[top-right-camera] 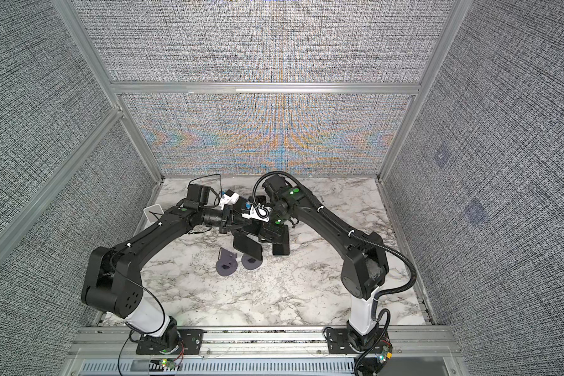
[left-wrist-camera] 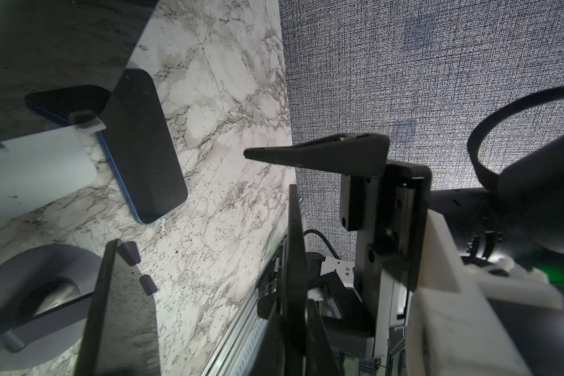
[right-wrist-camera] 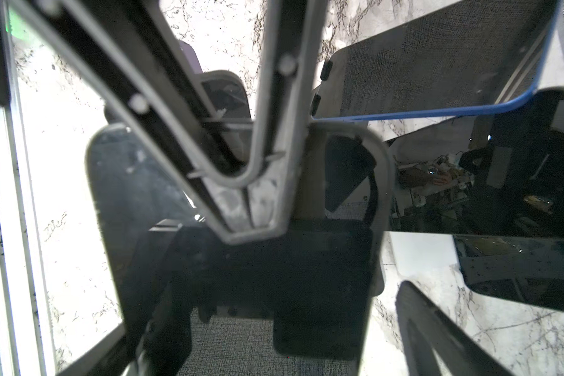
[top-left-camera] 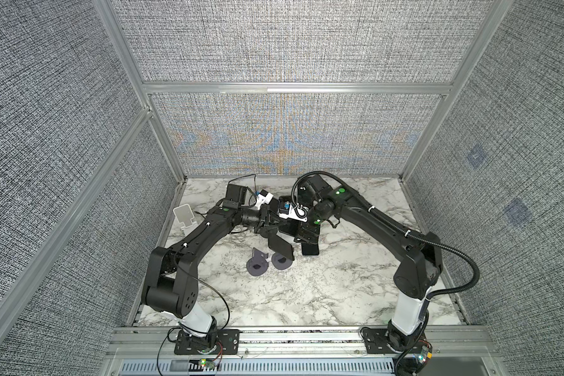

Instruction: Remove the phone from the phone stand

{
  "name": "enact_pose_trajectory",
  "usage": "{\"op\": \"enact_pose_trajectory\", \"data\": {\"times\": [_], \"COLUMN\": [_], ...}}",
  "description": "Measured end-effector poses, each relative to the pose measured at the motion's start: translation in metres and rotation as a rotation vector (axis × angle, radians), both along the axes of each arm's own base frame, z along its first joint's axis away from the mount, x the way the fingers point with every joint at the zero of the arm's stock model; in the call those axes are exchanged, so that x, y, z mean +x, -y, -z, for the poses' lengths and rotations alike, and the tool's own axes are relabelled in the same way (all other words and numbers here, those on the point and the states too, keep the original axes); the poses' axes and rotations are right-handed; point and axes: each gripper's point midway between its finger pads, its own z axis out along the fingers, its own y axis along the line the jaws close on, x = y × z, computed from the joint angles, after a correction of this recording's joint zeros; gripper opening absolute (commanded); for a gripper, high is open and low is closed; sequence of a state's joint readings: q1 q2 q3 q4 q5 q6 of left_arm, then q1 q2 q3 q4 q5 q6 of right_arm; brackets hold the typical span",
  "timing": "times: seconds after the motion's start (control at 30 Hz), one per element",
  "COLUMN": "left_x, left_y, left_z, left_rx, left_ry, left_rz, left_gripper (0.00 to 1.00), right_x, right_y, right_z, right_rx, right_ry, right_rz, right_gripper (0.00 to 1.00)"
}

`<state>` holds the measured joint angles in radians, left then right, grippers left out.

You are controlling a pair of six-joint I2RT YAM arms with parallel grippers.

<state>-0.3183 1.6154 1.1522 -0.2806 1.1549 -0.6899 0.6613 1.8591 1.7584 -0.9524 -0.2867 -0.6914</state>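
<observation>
Handover looks to be the step in hand: the left gripper (left-wrist-camera: 292, 304) is clenched on the phone (left-wrist-camera: 295, 247), a thin dark slab seen edge-on from the left wrist, over the far middle of the worktop (top-left-camera: 306, 293) where the two wrists meet. The right gripper (right-wrist-camera: 303, 276) stands spread wide just beside it, grasping nothing, one of its fingers (left-wrist-camera: 323, 154) reaching past the slab's far end. The right gripper should square itself to the phone's edges and close firmly before the left lets go. Both should keep clear of the leaning phone (top-left-camera: 280, 247) on the purple stand (top-left-camera: 282, 264) nearer the robot's base (a knock would topple it). Whether the held phone is wholly free of a stand cannot be told.

Both top views hide it under the wrists but lay out the rest: an empty purple stand (top-left-camera: 257, 264) and a white stand (top-left-camera: 184, 215) by the left wall. Both wrist views show the grip itself and a blue-edged phone (left-wrist-camera: 140, 146) on the worktop beyond. The right wrist view also gives crowded glossy phone faces.
</observation>
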Motion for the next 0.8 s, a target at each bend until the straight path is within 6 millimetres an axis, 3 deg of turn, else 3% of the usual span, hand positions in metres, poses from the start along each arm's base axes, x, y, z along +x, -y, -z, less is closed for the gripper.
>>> {"op": "enact_pose_trajectory", "data": {"times": [0.2, 0.53, 0.6, 0.8], "left_x": [0.0021, 0.0033, 0.0034, 0.0028], "left_y": [0.0004, 0.0003, 0.0003, -0.0002], "left_z": [-0.0004, 0.0017, 0.0018, 0.0001], "left_rx": [-0.003, 0.001, 0.001, -0.009], "left_ry": [0.01, 0.007, 0.007, 0.006], "left_rz": [-0.005, -0.009, -0.009, -0.003], "left_gripper": [0.0, 0.01, 0.09, 0.2], "right_x": [-0.0019, -0.0049, -0.0051, -0.0028], "right_y": [-0.0016, -0.0023, -0.0024, -0.0029], "right_z": [0.0021, 0.005, 0.0049, 0.004], "right_rx": [0.003, 0.006, 0.008, 0.013], "right_ry": [-0.012, -0.025, -0.027, -0.021], "right_rz": [-0.006, -0.014, -0.013, -0.001], "right_gripper": [0.7, 0.6, 0.59, 0.51]}}
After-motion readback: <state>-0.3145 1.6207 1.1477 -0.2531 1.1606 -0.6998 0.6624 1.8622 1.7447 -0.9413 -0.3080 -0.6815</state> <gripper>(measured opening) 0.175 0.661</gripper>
